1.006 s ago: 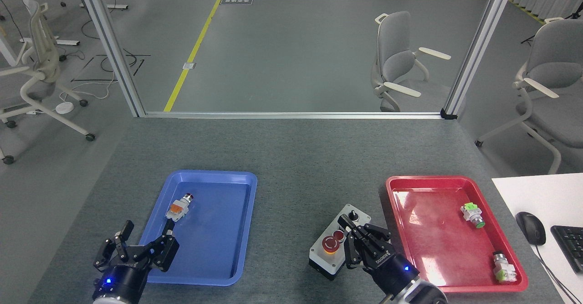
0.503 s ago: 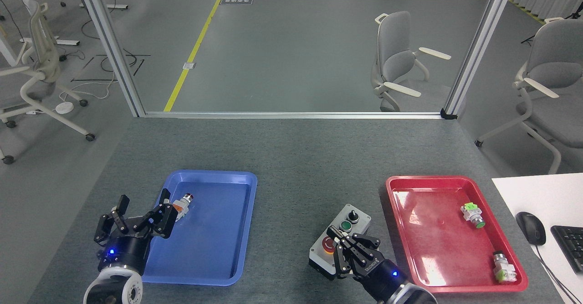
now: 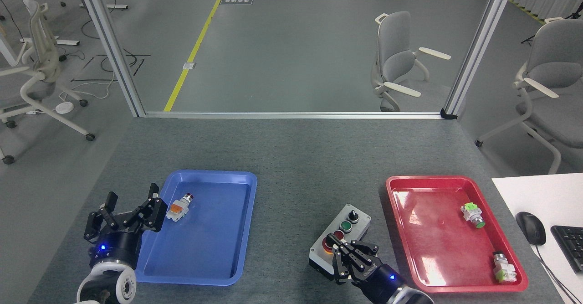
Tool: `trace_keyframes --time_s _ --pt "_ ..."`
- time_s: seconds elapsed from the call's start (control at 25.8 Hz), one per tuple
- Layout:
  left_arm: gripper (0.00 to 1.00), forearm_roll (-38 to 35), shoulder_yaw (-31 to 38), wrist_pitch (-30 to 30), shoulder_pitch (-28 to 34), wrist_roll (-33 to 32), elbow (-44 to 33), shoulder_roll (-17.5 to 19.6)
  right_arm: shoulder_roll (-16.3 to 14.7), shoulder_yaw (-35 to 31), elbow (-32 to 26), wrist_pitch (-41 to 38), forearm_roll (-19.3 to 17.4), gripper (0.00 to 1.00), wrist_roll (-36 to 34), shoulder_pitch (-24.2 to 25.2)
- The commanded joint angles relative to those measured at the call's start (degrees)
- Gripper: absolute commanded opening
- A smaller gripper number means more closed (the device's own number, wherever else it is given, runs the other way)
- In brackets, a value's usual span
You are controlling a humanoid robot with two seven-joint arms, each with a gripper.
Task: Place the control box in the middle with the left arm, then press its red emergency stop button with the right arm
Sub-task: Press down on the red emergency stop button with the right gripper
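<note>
Head view. One control box (image 3: 339, 240) lies on the grey table (image 3: 291, 158) between two trays, one blue tray (image 3: 205, 267) and one red tray (image 3: 455, 285), nearer the red one. Its face carries four controls in a row: a black knob (image 3: 353, 215), a green button (image 3: 346, 225), a small red button (image 3: 338, 235) and the red emergency stop button (image 3: 326, 244), partly covered. The right gripper (image 3: 353, 260) sits over the box's near end, its fingers drawn together above the mushroom cap, gripping nothing; contact cannot be confirmed. The left gripper (image 3: 125, 215) hovers at the blue tray's left rim, fingers spread and empty. The blue tray holds one orange-bodied push-button part (image 3: 178, 206); the red tray holds two green-bodied parts (image 3: 472, 215) (image 3: 503, 266). Three grey chairs (image 3: 396, 62) (image 3: 553, 85) stand beyond the table.
</note>
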Motion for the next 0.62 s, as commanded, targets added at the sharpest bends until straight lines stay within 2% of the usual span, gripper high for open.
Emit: trace_keyframes --time_s 0.0,0.23,0.58 --pt "0.99 -0.4 0.2 -0.9 -0.2 -0.6 0.3 0.5 0.0 0.1 1.2 0.1 0.0 0.0 0.7 0.0" --pt "0.99 -0.8 0.1 -0.9 -3.1 -0.9 0.6 0.2 0.0 0.4 2.0 0.1 -0.1 0.0 2.7 0.0" --pt "0.99 -0.8 0.0 -0.8 -3.4 -0.9 0.8 0.5 0.1 1.1 3.4 0.1 -0.1 0.0 4.0 0.0"
